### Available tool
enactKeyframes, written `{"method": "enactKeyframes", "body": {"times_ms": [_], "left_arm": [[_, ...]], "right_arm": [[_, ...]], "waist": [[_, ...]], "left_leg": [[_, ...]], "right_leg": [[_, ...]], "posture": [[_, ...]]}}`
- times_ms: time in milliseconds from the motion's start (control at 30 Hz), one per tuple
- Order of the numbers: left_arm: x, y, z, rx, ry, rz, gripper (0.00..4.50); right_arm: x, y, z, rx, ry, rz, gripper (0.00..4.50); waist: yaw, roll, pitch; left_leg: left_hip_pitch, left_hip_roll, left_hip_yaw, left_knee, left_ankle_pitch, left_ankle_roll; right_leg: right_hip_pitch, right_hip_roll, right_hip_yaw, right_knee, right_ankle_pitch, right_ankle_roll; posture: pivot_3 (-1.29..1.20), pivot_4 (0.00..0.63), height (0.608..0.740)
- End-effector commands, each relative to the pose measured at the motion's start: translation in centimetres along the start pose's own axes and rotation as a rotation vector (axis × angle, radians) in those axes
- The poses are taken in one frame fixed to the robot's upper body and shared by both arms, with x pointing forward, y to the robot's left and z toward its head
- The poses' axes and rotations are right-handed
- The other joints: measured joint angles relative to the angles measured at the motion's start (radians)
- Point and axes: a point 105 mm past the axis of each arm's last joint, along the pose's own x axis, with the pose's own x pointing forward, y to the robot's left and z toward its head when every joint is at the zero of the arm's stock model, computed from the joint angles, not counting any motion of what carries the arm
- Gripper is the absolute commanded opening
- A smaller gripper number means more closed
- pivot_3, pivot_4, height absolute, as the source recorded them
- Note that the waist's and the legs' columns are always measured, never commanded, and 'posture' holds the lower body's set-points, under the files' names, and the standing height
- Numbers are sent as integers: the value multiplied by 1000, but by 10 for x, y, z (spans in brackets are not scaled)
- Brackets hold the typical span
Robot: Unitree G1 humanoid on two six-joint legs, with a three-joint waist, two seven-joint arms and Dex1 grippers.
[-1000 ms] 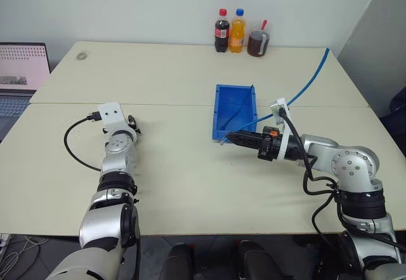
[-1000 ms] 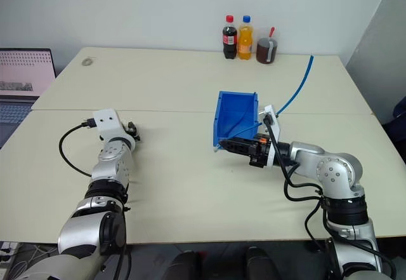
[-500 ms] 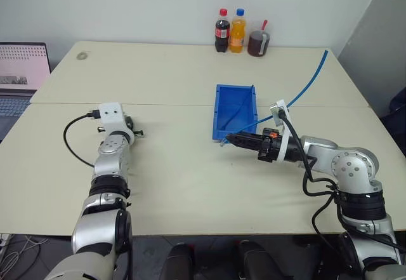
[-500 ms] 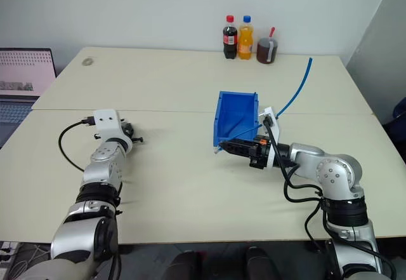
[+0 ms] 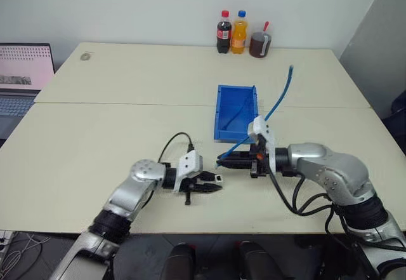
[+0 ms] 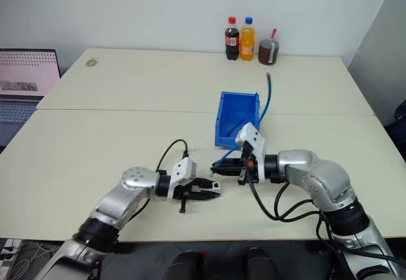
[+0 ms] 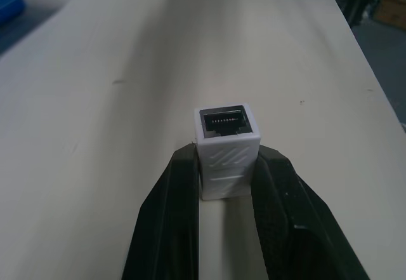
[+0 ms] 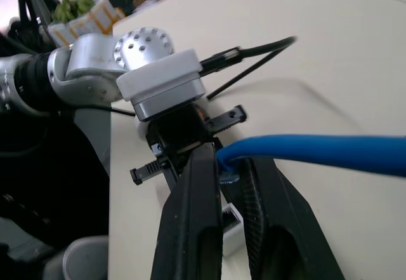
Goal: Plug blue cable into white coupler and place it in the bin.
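Left tool [image 7: 225, 185] clamping white coupler [image 7: 226, 150], socket visible, right tool [image 8: 231, 197] pinching blue cable [image 8: 317, 153]

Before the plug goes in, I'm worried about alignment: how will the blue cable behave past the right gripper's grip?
The blue cable arcs freely up from the right gripper over the bin, so it is probably springy rather than limp. It looks thin and light, so its free length may sway. The short end beyond the fingers probably stays fairly steady.
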Motion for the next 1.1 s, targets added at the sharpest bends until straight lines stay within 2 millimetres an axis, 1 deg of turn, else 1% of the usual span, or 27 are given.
{"method": "enactKeyframes", "body": {"times_ms": [33, 133, 267, 800, 1100], "left_arm": [[7, 4, -13, 53, 41, -42, 827], [8, 1, -20, 80, 57, -90, 827], [9, 0, -21, 90, 52, -107, 827], [7, 3, -24, 91, 60, -88, 827], [8, 3, -21, 92, 55, -79, 827]], "right_arm": [[3, -3, -7, -57, -2, -18, 144], [3, -6, -18, -84, 34, -39, 144], [1, -8, -24, -105, 55, -47, 144], [-7, -10, -30, -121, 109, -21, 144], [1, -19, -37, -149, 158, -63, 144]], "waist": [[0, 0, 0], [-1, 0, 0], [-2, 0, -1], [-2, 0, -1], [-2, 0, -2]], "left_leg": [[0, 0, 0, 0, 0, 0], [0, 0, 0, 0, 0, 0], [1, 0, 0, 0, 0, 0], [3, 0, 0, 0, 0, 0], [4, 0, 0, 0, 0, 0]], "right_leg": [[0, 0, 0, 0, 0, 0], [0, 0, 0, 0, 0, 0], [0, 0, 0, 0, 0, 0], [2, 0, 0, 1, 0, 0], [3, 0, 1, 1, 0, 0]], "posture": [[0, 150, 740], [0, 150, 740], [0, 150, 740], [0, 150, 740], [0, 150, 740]]}}
